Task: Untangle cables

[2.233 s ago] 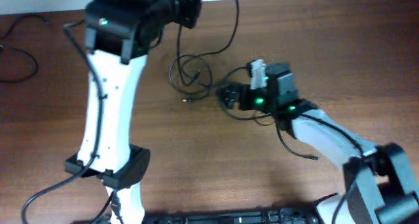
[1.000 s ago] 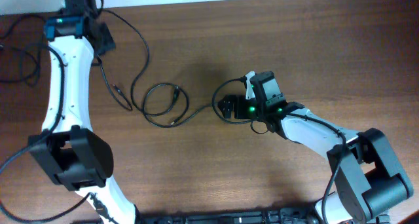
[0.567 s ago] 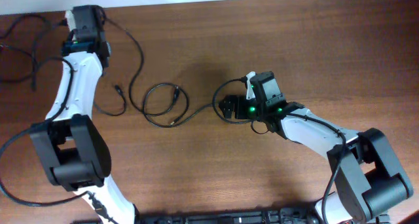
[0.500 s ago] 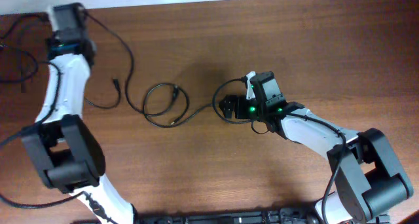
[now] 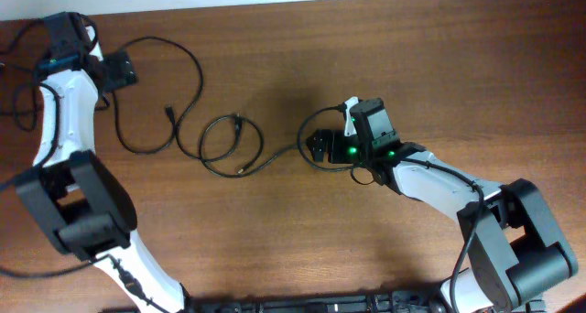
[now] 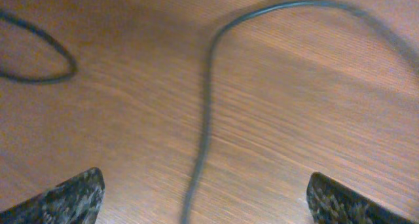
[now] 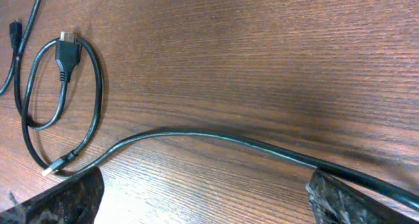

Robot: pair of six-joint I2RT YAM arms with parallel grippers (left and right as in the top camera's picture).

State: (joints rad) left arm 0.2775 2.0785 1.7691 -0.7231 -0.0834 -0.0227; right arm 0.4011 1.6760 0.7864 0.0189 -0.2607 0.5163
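One cable (image 7: 196, 133) lies on the table (image 5: 412, 66) near its middle. It makes a loop (image 7: 99, 93) with a plug (image 7: 66, 54) inside, at 9 o'clock from the right gripper (image 5: 318, 148). The rest of it runs to this gripper, which is wide open, and passes close by one side; I cannot tell if they touch. A second cable (image 6: 205, 126) curves at 10 o'clock of the table. The left gripper (image 5: 117, 72) is above it, also wide open, and this cable lies on the table well below its fingers, not pinched.
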